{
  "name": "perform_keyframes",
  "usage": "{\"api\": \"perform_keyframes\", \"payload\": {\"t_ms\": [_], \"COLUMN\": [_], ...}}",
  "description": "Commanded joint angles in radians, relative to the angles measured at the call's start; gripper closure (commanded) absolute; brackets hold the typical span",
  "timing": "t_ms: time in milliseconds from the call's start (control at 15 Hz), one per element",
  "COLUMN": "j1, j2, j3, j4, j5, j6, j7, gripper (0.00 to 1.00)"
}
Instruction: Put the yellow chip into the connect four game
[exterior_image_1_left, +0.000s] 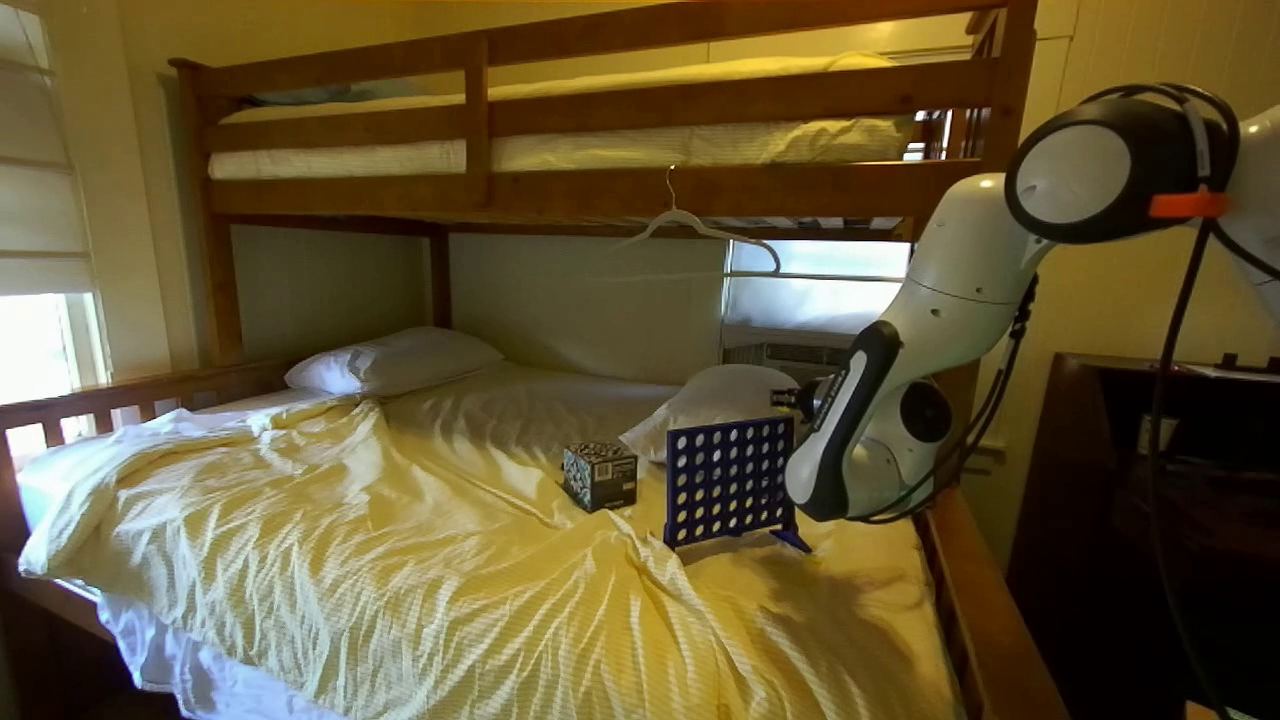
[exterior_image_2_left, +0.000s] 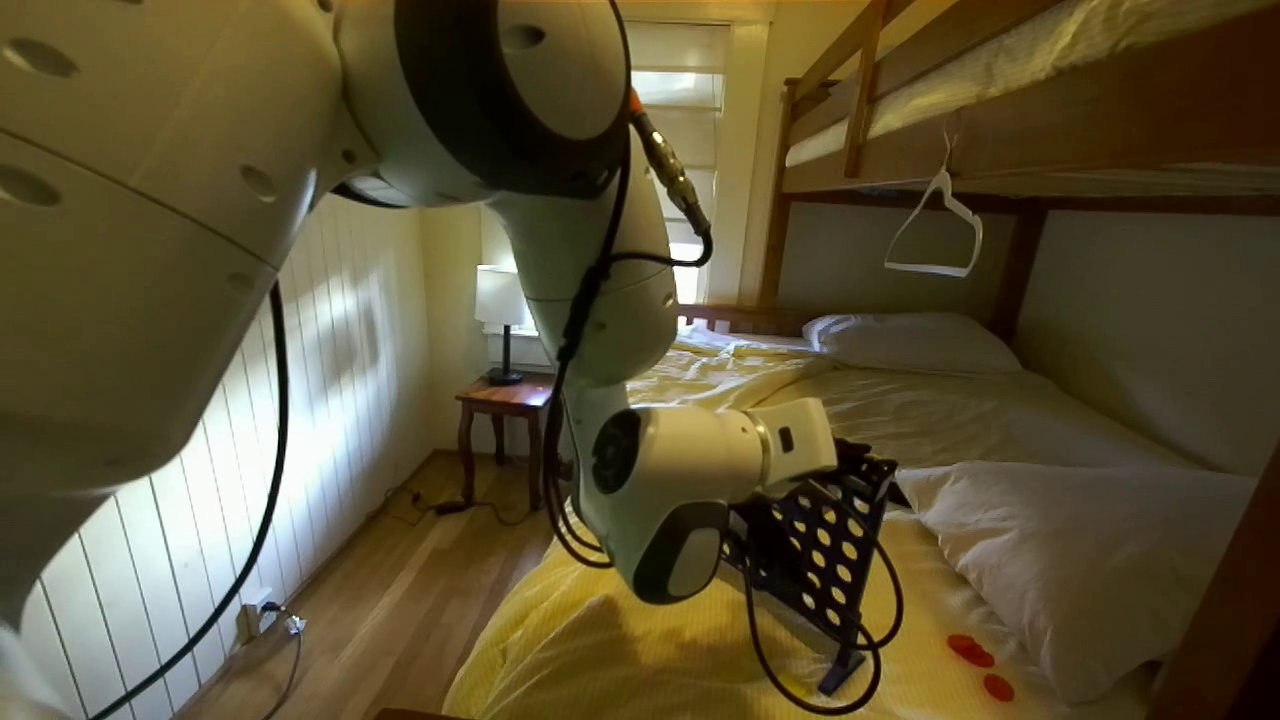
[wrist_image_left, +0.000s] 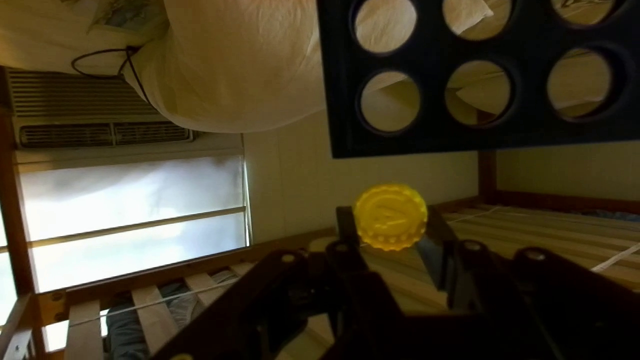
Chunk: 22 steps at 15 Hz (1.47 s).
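Observation:
The connect four game is a dark blue upright grid board (exterior_image_1_left: 726, 480) standing on the bed; it also shows in an exterior view (exterior_image_2_left: 825, 545) partly behind my arm, and in the wrist view (wrist_image_left: 433, 85) at upper right. The wrist picture stands upside down. My gripper (wrist_image_left: 391, 218) is shut on the yellow chip (wrist_image_left: 389, 216), pinched by its edges between the fingertips with its flat face toward the camera. In the wrist view the chip is apart from the board's top edge. In an exterior view the gripper (exterior_image_1_left: 786, 398) is just above the board's top corner nearest my arm. The chip cannot be made out in either exterior view.
A patterned dark box (exterior_image_1_left: 600, 477) sits on the yellow bedspread beside the board. Red chips (exterior_image_2_left: 998, 687) lie near a white pillow (exterior_image_2_left: 1080, 560). A hanger (exterior_image_1_left: 690, 218) hangs from the upper bunk rail (exterior_image_1_left: 720, 185). A cable loop (exterior_image_2_left: 880, 640) hangs by the board.

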Motion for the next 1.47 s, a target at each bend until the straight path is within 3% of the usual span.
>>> {"api": "perform_keyframes", "payload": {"t_ms": [0, 1400], "j1": [0.031, 0.037], "j2": [0.021, 0.053], "j3": [-0.035, -0.041], "j4": [0.020, 0.033], "j5": [-0.002, 0.001], "j6": [0.036, 0.036], "j7": [0.006, 0.005], "gripper": [0.90, 0.90]}}
